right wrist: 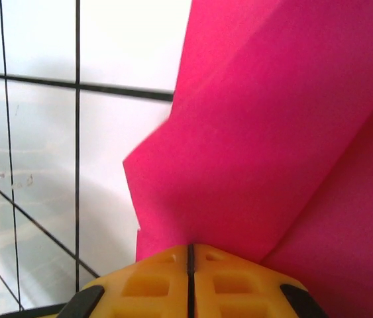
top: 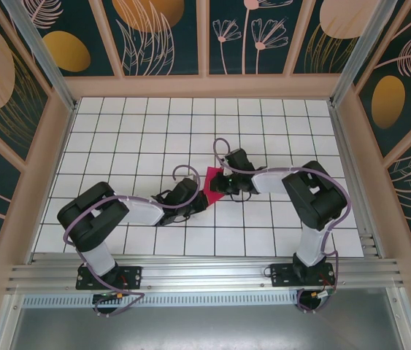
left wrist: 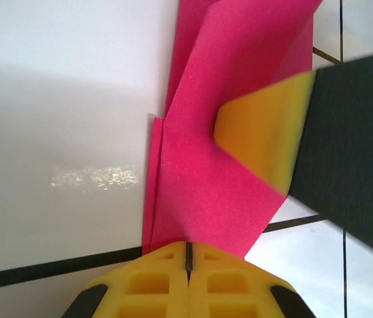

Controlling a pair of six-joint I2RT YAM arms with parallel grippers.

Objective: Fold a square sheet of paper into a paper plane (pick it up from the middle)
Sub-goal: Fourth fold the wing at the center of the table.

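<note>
My left gripper [left wrist: 188, 248] and right gripper [right wrist: 190, 249] both pinch the folded pink paper [top: 209, 182] over the tabletop's [top: 117, 131] middle. I'd pull evenly so the creases align.

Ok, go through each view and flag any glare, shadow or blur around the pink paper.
Top external: even light and sharp; the pink paper is small in frame. Left wrist: a glare streak on the white table, inside a soft grey shadow. Right wrist: the paper is close and slightly soft, and the tiles behind it are washed out.
</note>
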